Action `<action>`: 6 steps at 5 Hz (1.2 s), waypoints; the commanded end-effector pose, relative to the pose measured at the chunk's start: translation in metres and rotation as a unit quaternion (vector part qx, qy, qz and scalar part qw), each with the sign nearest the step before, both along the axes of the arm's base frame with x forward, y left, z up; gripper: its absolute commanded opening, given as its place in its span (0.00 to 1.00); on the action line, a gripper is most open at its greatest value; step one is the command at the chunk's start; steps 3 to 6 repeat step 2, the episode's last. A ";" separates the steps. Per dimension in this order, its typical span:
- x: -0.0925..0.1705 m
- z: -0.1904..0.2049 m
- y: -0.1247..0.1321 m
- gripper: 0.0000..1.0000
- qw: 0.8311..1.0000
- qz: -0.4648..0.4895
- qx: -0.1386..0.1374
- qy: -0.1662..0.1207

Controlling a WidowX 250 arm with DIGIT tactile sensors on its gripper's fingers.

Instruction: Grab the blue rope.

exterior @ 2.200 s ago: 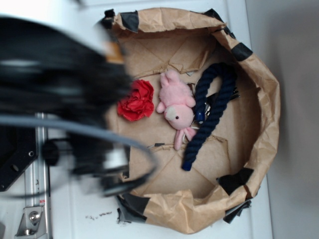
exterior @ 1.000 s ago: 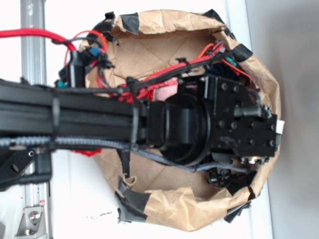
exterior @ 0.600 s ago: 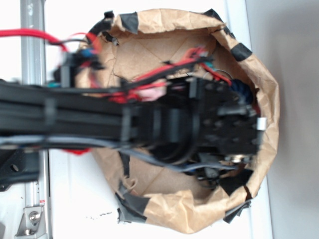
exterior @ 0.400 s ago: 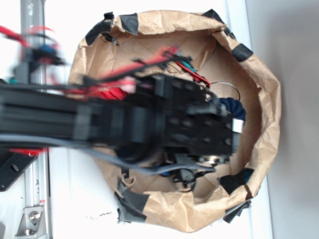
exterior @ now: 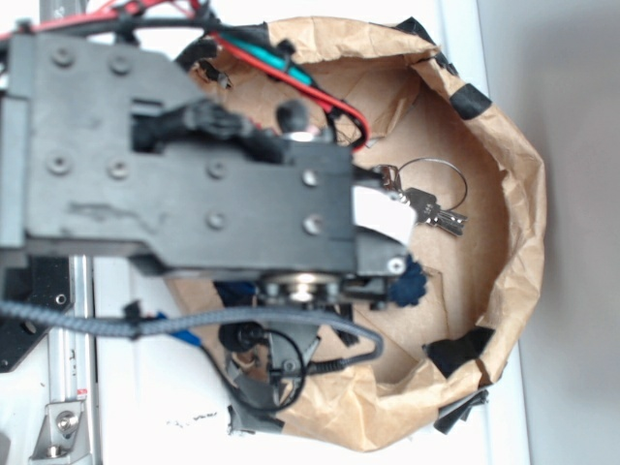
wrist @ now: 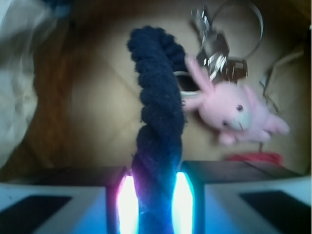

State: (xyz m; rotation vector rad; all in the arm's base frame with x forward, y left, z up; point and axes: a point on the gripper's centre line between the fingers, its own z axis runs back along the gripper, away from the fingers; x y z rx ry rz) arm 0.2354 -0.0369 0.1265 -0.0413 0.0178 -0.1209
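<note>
The blue rope (wrist: 158,112), thick navy twisted cotton, hangs between the lit pads of my gripper (wrist: 155,195), which is shut on it. It reaches out from the jaws over the brown paper floor. From the exterior camera the blue rope (exterior: 410,284) shows in two places, beyond the gripper's front and under its black body further left; the arm hides the remainder. The gripper sits well above the bottom of the paper bag (exterior: 518,208), toward its left side.
A pink plush toy (wrist: 234,109) lies on the bag floor right of the rope. A key ring with keys (exterior: 426,199) lies beside it (wrist: 219,51). A red cloth flower (wrist: 253,157) peeks from behind the right finger. Taped paper walls ring the bag.
The arm came down over the bag and then drew back left and upward. The rope left its place on the floor and now hangs in the shut jaws.
</note>
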 end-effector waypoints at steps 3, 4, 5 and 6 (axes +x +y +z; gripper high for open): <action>0.032 0.020 0.031 1.00 0.998 0.029 0.053 0.033; 0.032 0.020 0.031 1.00 0.998 0.029 0.053 0.033; 0.032 0.020 0.031 1.00 0.998 0.029 0.053 0.033; 0.032 0.020 0.031 1.00 0.998 0.029 0.053 0.033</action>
